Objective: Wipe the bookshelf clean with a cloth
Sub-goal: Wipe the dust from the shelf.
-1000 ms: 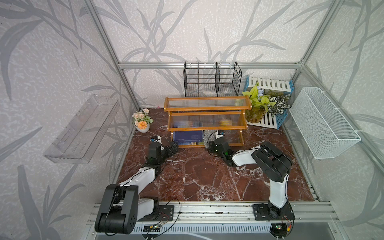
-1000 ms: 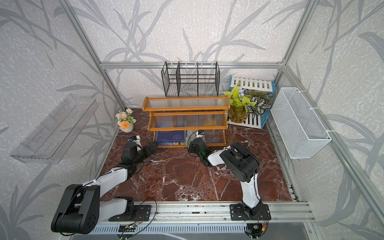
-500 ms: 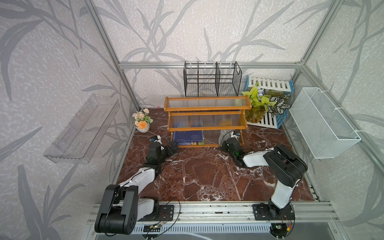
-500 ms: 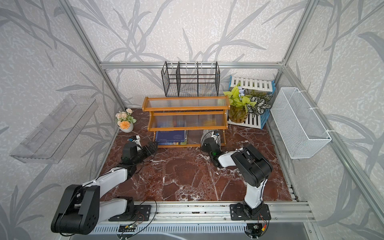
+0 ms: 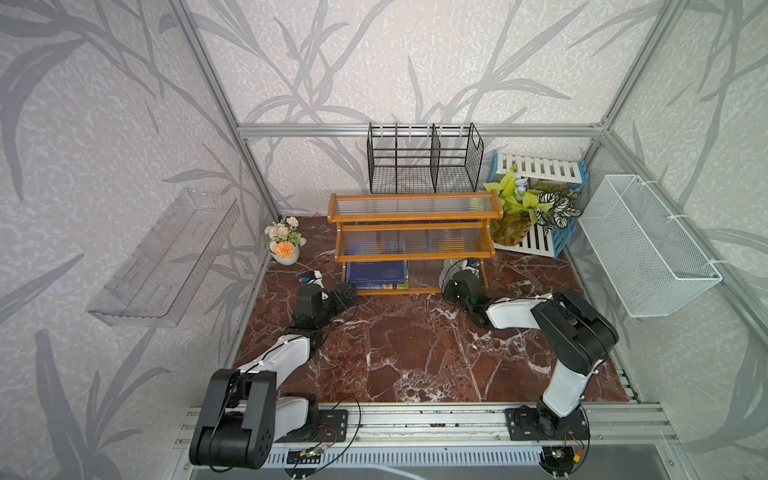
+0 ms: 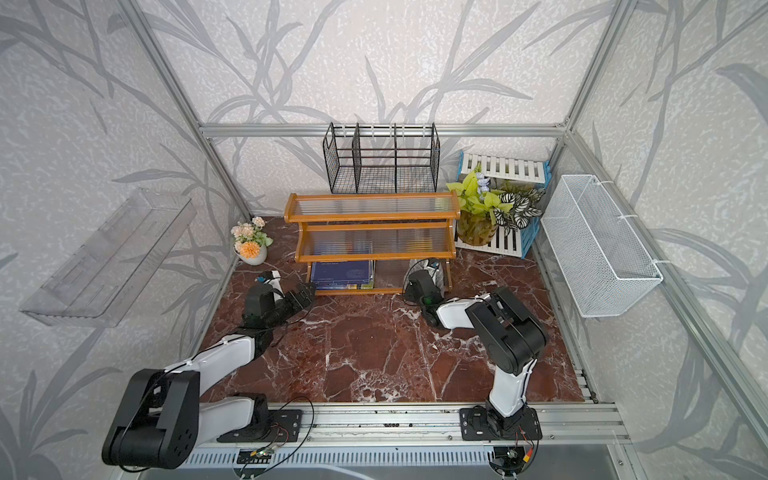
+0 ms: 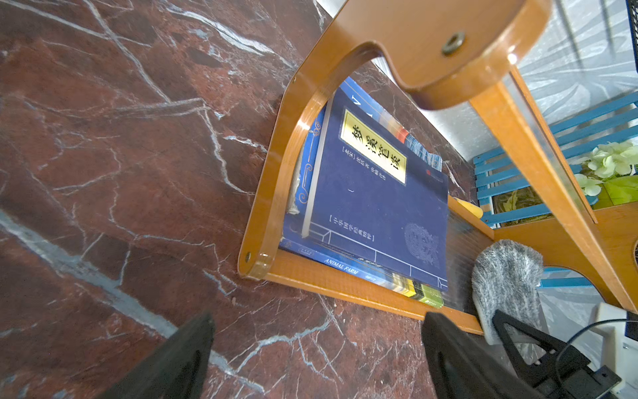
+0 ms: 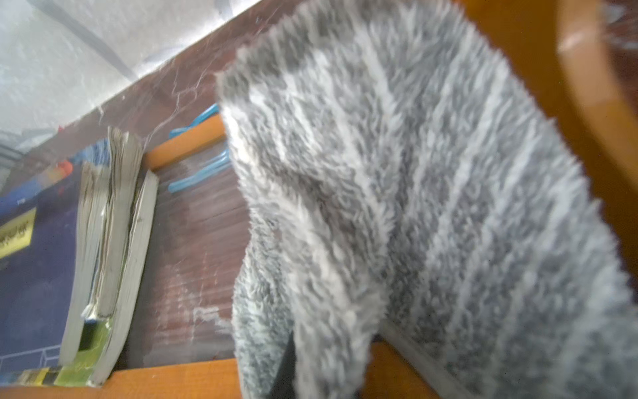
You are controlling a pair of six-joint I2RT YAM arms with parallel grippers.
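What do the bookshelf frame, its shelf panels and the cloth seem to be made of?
Frame: likely wood, glossy orange-brown varnish, with bright highlights. Panels: clear ribbed plastic; books show through. Cloth: fluffy grey-white striped fabric, perhaps microfibre.

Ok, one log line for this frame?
right gripper: shut on grey striped fluffy cloth at bottom tier of orange-brown wooden bookshelf | left gripper: open, empty

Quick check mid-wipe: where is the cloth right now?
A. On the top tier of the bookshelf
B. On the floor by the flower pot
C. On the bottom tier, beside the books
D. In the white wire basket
C: the left wrist view shows the cloth down on the bottom tier of the bookshelf, next to the stacked books.
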